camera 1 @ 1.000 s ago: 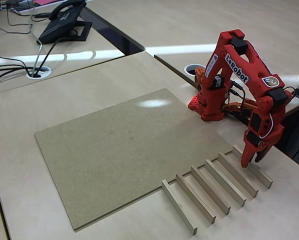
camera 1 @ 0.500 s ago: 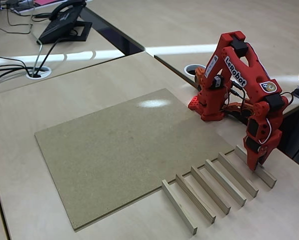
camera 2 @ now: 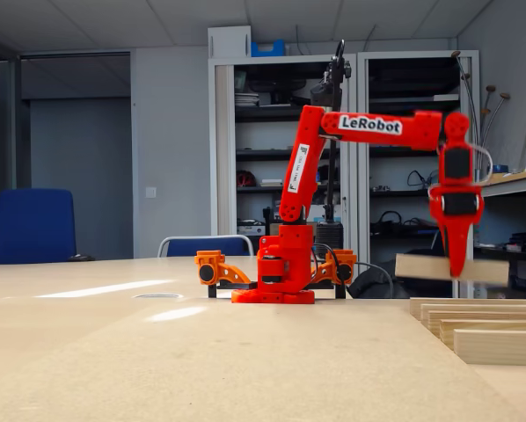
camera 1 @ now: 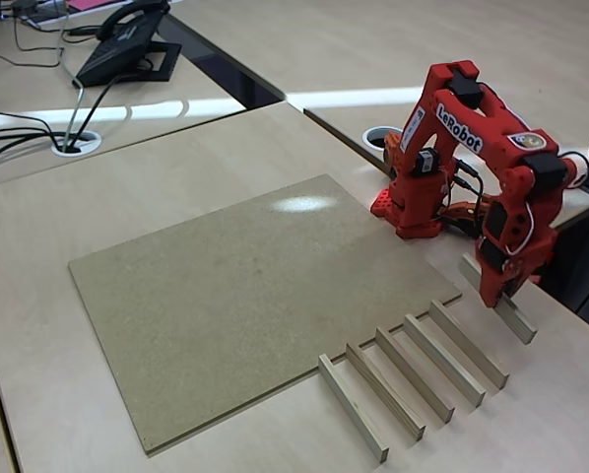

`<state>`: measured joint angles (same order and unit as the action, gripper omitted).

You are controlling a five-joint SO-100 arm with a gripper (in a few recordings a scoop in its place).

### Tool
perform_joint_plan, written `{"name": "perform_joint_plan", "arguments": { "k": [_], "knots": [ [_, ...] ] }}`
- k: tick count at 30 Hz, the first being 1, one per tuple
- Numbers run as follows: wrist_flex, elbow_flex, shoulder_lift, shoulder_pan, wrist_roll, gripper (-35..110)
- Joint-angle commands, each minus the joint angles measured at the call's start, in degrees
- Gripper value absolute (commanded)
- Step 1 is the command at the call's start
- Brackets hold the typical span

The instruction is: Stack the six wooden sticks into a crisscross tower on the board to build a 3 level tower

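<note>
My red gripper (camera 1: 498, 293) is shut on one of the wooden sticks (camera 1: 516, 320), gripping it near its middle. In a fixed view that stick (camera 2: 421, 267) hangs roughly level, clear above the table, under the gripper (camera 2: 457, 264). Several more pale sticks (camera 1: 413, 374) lie side by side in a row on the desk, just off the board's near right edge, seen side-on as sticks (camera 2: 478, 327) at the low right. The tan speckled board (camera 1: 226, 296) lies flat to the left of the arm with nothing on it. No tower stands on it.
The arm's base (camera 1: 413, 212) sits at the board's far right corner. A desk phone (camera 1: 127, 44) and cables (camera 1: 19, 138) lie at the back left, and a cable hole (camera 1: 378, 136) behind the base. The desk edge runs close on the right.
The gripper came down over the rightmost stick, shut on it and lifted it off the desk, carrying it a little back toward the base. The other sticks stayed in their row.
</note>
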<state>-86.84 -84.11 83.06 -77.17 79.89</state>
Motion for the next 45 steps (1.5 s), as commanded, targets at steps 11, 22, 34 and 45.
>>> {"name": "perform_joint_plan", "arguments": {
  "k": [11,22,34,45],
  "knots": [
    [-3.08,-1.58,12.04,29.97,-28.92,0],
    [3.52,2.2,-0.97,56.07,-54.4,0],
    [2.9,14.33,-16.79,66.88,-65.92,0],
    [1.32,21.18,-23.47,71.02,-75.32,0]
  ]
}}
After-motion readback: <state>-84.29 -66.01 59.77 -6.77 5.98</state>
